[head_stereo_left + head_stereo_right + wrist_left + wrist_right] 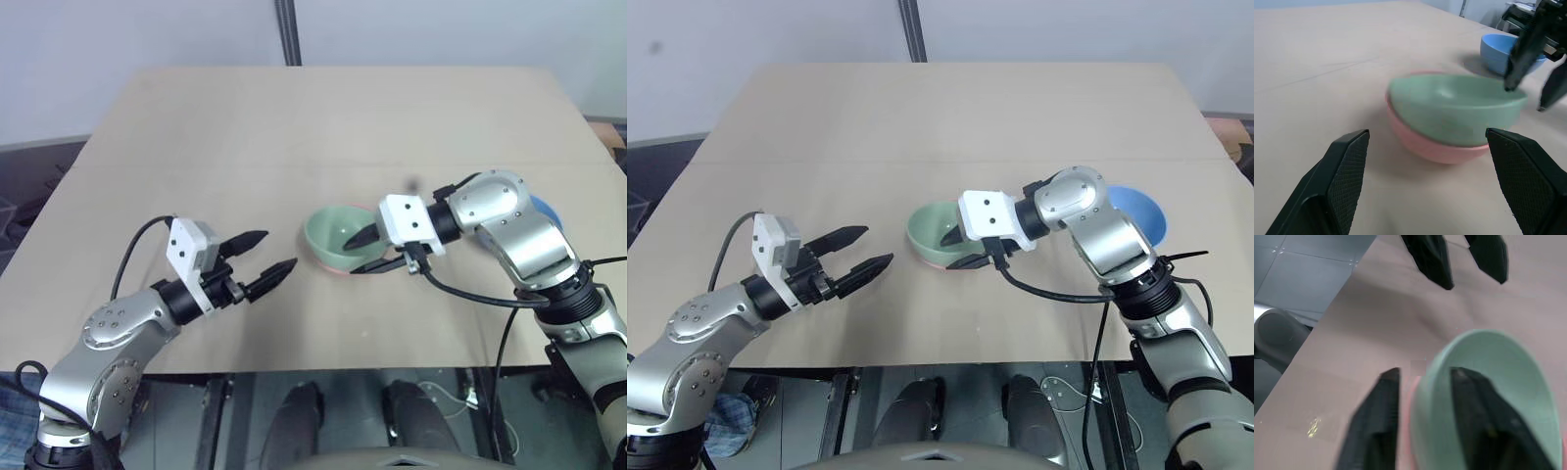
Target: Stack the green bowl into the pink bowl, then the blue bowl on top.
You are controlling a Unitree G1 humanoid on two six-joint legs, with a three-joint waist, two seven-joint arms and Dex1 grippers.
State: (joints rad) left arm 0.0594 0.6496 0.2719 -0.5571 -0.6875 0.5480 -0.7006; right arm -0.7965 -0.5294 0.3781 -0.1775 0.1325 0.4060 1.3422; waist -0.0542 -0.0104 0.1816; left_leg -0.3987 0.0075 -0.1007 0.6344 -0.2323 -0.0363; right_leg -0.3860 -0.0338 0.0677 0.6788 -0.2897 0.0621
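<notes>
Left eye view: green bowl (336,232) already sits inside the pink bowl (333,262), approx. mid-worktop (294,127), just a pink edge showing under it. So step 1 looks done, though the green one sits a bit tilted in the left wrist view, maybe not fully settled. Right tool (375,252) is at the near rim of the nested pair, jaws parted w/ one finger inside the green rim and one outside; no squeeze visible, so likely just let go rather than gripping. Left tool (266,258) is spread wide, holding nothing, near the pair on the robot's left but apart from it. Blue bowl (1140,216) stands alone on the worktop further to the robot's right, partly behind the right arm, untouched. Left to do: step 2, i.e. blue bowl lifted and set on top of the green/pink pair. Roughly halfway.
</notes>
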